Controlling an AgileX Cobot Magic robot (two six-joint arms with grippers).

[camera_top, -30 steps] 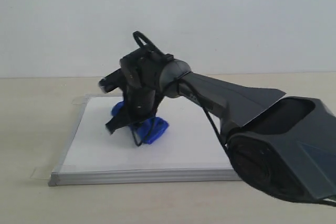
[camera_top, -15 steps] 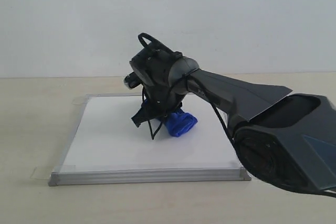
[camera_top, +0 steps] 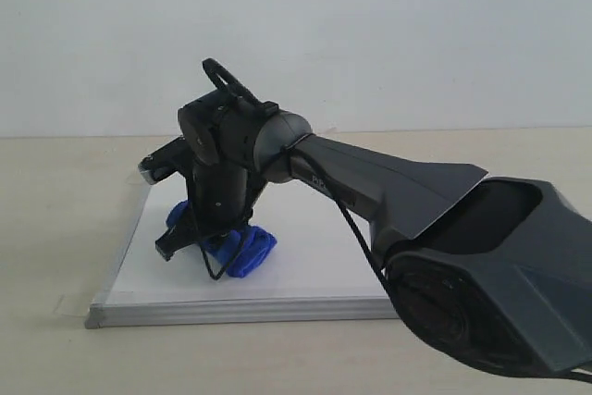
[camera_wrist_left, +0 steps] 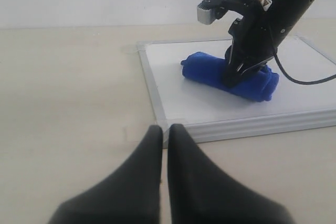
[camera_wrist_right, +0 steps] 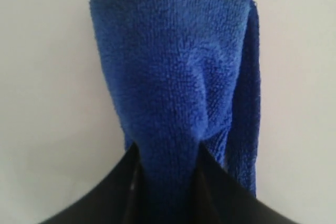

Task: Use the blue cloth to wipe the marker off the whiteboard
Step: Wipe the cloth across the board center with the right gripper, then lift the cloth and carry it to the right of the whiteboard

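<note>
Right claw (camera_top: 205,245) clenched on the blue cloth (camera_top: 244,253), which I press onto the whiteboard (camera_top: 314,265) toward its 8 o'clock corner, bundle flat against the surface so it scrubs. Left claw (camera_wrist_left: 164,142) closed empty, parked over the tabletop (camera_wrist_left: 68,87), clear of the whiteboard. No red marker line visible; it may lie under the cloth.

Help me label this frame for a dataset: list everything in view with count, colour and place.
whiteboard: one, white, silver-grey frame, flat on the table
blue cloth: one, royal blue, rolled, on the whiteboard, exterior view's left half
tape tabs: two seen, clear, whiteboard's left corners
table: one, beige, under everything
wall: one, white, behind
right gripper: one, black, shut on the blue cloth
left gripper: one, black, shut, over the table beside the whiteboard
</note>
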